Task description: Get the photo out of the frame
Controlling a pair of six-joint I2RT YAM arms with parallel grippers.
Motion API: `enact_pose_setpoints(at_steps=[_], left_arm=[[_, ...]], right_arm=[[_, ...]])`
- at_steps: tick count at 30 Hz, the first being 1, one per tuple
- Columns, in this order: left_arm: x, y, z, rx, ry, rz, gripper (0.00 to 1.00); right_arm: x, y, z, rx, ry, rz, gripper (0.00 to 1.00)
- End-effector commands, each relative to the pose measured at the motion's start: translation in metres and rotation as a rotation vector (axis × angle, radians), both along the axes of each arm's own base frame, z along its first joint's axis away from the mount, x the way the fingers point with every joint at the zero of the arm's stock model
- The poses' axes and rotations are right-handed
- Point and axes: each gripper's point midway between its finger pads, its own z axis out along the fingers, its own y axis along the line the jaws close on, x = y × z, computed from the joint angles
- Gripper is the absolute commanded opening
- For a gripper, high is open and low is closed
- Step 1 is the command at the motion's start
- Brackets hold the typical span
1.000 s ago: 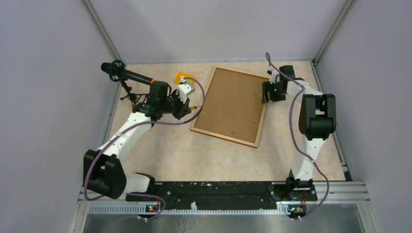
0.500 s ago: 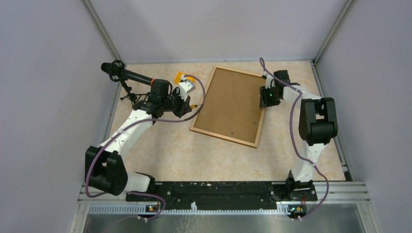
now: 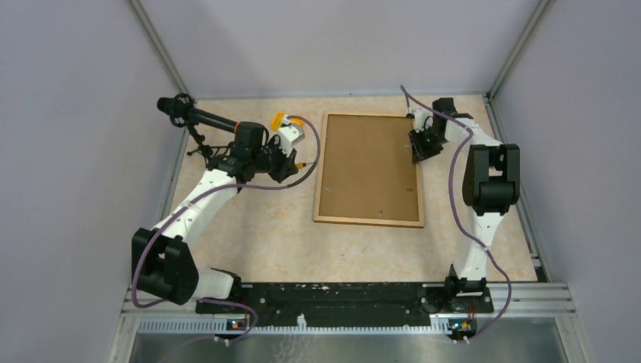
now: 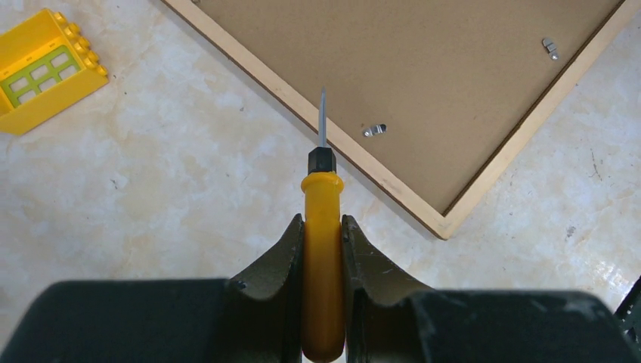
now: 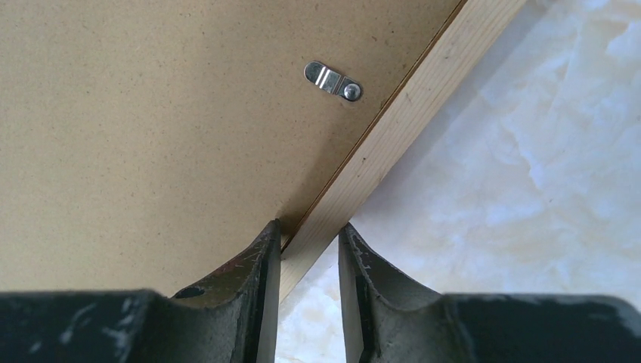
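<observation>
My left gripper [image 4: 323,224] is clamped on the screwdriver [image 4: 322,185], my right gripper [image 5: 308,236] pinches the rim of the frame [image 5: 412,94], so I think next I must turn the clips [image 5: 332,80] open.

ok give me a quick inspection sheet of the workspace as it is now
surface: beige marbled table, no spills seen
job's things: frame lies flat, back up; clips turned over the backing; photo not visible
clutter: yellow block; black stand far left
grippers: left gripper shut on screwdriver; right gripper pinching frame's right rim
cables: purple cable along each arm
surroundings: grey walls; rail at near edge
</observation>
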Motion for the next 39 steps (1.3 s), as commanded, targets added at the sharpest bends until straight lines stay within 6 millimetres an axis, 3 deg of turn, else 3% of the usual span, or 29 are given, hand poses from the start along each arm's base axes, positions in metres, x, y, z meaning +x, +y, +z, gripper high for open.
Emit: enact_pose_setpoints(at_steps=[1,6,10,13,18,24,31,39], left_arm=[[0.009,-0.007,0.023,-0.007,-0.061,-0.015,0.00],[0.011,-0.008,0.016,0.033,-0.043,-0.006,0.00],[0.014,-0.002,0.006,0.095,-0.025,0.017,0.00],[0.014,0.005,0.001,0.147,-0.004,0.019,0.00],[0.001,0.013,-0.004,0.243,0.020,-0.061,0.00],[-0.004,0.032,0.005,0.438,-0.012,-0.163,0.00],[-0.013,0.038,-0.001,0.756,-0.066,-0.257,0.00],[-0.012,0.035,-0.010,0.973,-0.082,-0.308,0.00]], right_arm=[[0.008,0.029,0.026,0.009,-0.059,0.225,0.10],[-0.022,0.081,0.027,0.113,-0.032,0.351,0.06],[-0.033,0.098,0.025,0.082,-0.062,0.390,0.07],[-0.026,0.097,0.031,0.069,-0.083,0.360,0.14],[-0.020,0.092,0.053,0.058,-0.123,0.287,0.43],[-0.043,0.090,0.062,0.096,-0.106,0.220,0.59],[-0.071,0.090,0.038,0.131,-0.025,0.197,0.58],[-0.077,0.083,0.006,0.099,0.040,0.129,0.50]])
